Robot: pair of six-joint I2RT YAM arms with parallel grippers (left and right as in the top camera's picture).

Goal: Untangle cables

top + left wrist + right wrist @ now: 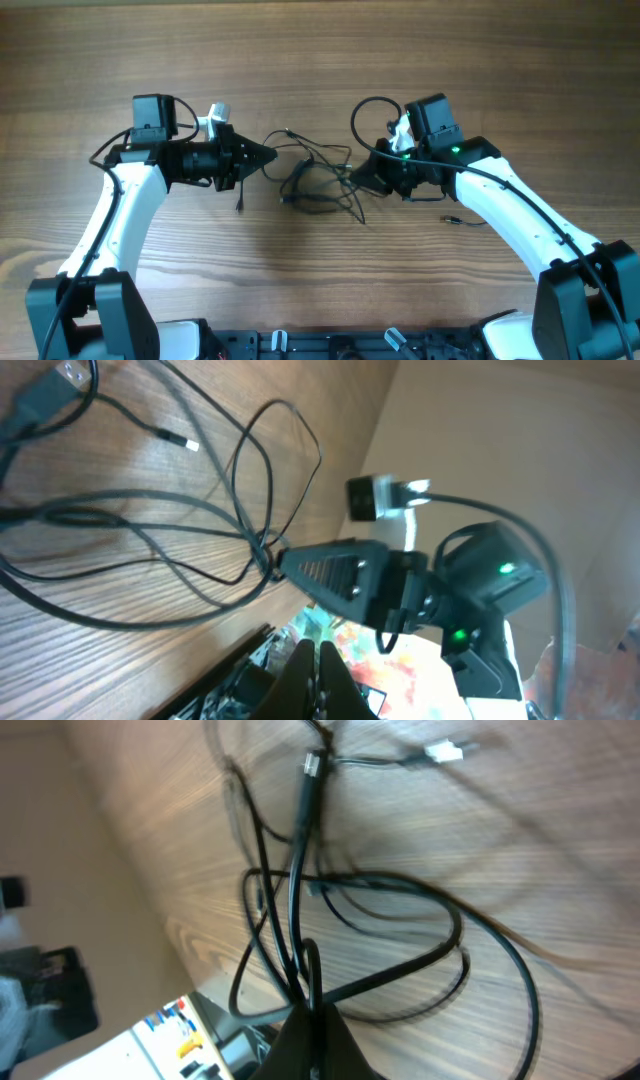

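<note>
The cables [312, 178] hang in tangled black loops above the wooden table between my two grippers. My right gripper [353, 176] points left and is shut on several strands at the tangle's right side. In the right wrist view the cables [350, 900] run straight into its closed tips [310, 1010]. My left gripper [272, 155] points right at the tangle's left edge. It is shut [320, 658], and no cord shows between its fingers. The left wrist view shows the cables [150, 530], a USB plug [60, 380], and the right gripper [285, 560] pinching the strands.
A small loose plug [452, 220] lies on the table right of the right gripper. Another cord end [240, 205] hangs below the left gripper. A thick black arm wire [365, 115] loops above the right wrist. The arm bases stand along the near table edge.
</note>
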